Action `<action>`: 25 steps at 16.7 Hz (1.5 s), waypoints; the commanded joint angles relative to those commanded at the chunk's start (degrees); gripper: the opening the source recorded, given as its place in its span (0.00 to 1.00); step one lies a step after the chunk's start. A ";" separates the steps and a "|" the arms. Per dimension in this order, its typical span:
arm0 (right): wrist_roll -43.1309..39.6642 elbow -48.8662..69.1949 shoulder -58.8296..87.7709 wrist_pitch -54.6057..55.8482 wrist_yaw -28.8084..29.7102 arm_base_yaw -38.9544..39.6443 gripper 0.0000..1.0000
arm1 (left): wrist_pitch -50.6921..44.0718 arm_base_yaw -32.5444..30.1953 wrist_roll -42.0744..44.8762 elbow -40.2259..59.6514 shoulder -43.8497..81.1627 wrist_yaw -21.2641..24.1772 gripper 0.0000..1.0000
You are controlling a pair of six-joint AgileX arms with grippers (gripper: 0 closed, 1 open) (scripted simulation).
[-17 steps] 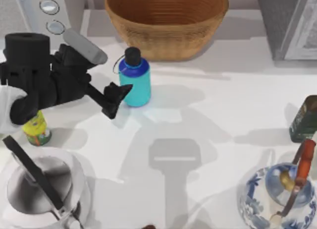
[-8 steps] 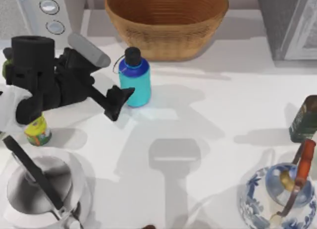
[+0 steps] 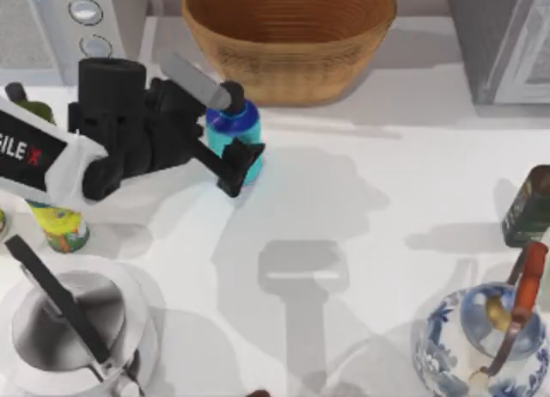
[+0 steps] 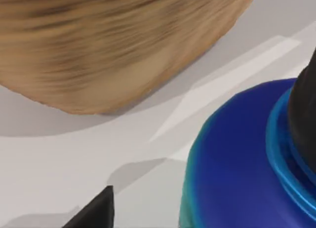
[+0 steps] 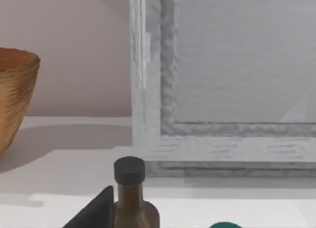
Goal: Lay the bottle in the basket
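The teal bottle (image 3: 247, 126) with its black cap stands upright just in front of the wicker basket (image 3: 292, 70). My left gripper (image 3: 235, 131) is open and straddles it, with one finger on the basket side and the black finger (image 3: 241, 163) on the near side. In the left wrist view the bottle's blue shoulder (image 4: 237, 169) is very close, with the basket wall (image 4: 123, 45) behind it. Whether the fingers touch the bottle I cannot tell. My right gripper (image 5: 95, 214) stays parked at the table's right by a dark olive-oil bottle (image 5: 131, 201).
A yellow can (image 3: 62, 230) and a steel kettle (image 3: 73, 332) sit at the front left under my left arm. A blue-and-white teapot (image 3: 481, 341) and the olive-oil bottle (image 3: 526, 206) stand at the right. Grey appliances (image 3: 503, 36) flank the basket.
My left arm has swung right and toward the basket. Its open fingers, which were left of the bottle, now sit on either side of it. The bottle has not moved.
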 joint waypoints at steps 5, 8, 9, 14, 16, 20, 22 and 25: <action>0.00 0.00 0.00 0.00 0.00 0.00 1.00 | 0.50 -1.17 -0.72 1.50 2.03 -1.08 1.00; 0.00 0.00 0.00 0.00 0.00 0.00 1.00 | 0.50 -1.17 -0.72 1.50 2.03 -1.08 0.92; 0.00 0.00 0.00 0.00 0.00 0.00 1.00 | 0.50 -1.17 -0.72 1.50 2.03 -1.08 0.85; 0.00 0.00 0.00 0.00 0.00 0.00 1.00 | 0.50 -1.17 -0.72 1.50 2.03 -1.08 0.47; 0.00 0.00 0.00 0.00 0.00 0.00 1.00 | 0.50 -1.17 -0.72 1.50 2.03 -1.08 0.32; 0.00 0.00 0.00 0.00 0.00 0.00 1.00 | 0.50 -1.17 -0.72 1.50 2.03 -1.08 0.02; 0.00 0.00 0.00 0.00 0.00 0.00 1.00 | 0.50 -1.17 -0.72 1.50 2.03 -1.08 0.00; 0.00 0.00 0.00 0.00 0.00 0.00 1.00 | 0.50 -1.17 -0.72 1.50 2.03 -1.08 0.00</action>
